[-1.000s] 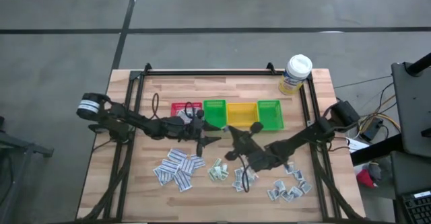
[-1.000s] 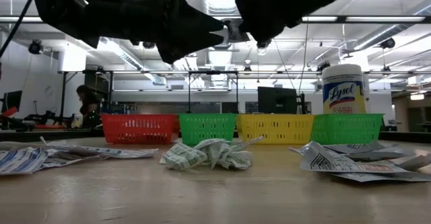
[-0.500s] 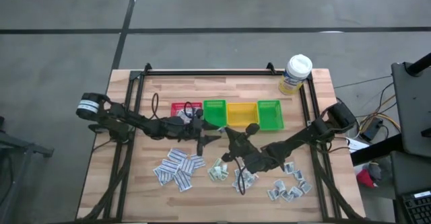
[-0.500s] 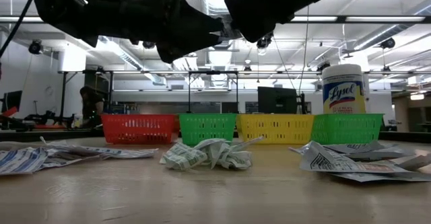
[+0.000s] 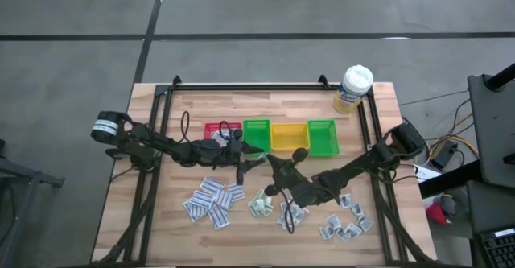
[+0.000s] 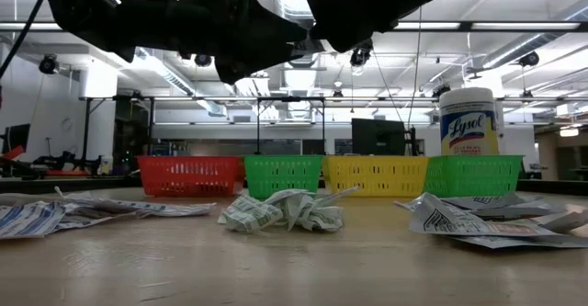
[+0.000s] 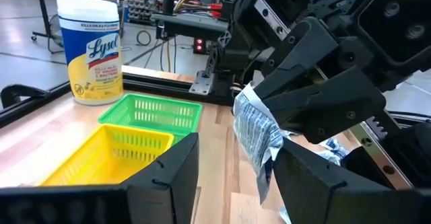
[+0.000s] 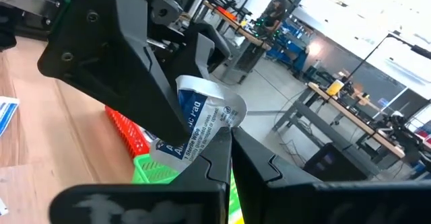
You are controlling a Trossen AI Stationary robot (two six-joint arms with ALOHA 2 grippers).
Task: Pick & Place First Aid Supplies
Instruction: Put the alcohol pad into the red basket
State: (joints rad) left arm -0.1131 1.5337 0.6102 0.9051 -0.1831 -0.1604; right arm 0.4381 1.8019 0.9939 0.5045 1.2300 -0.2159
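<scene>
Right gripper [image 8: 229,133] pinches crumpled packet [image 8: 195,126] | left gripper [image 7: 232,163] gapes at its 9 o'clock | we judge it light, limp; grip the edge.

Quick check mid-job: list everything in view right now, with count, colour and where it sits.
Bins: four in a row, red, green, yellow, green, centre of table.
Wipes canister: one, white cap, yellow label, far right corner.
Loose packets: many, white with blue, grey or green print, four heaps along the near half.
Held packet: one, white with blue print, pinched in the right tool, raised in front of the bins.
Table: one, light wood, black rails.
Left tool: open, its fingers either side of the held packet.
Right tool: shut on the packet, facing the left one.
</scene>
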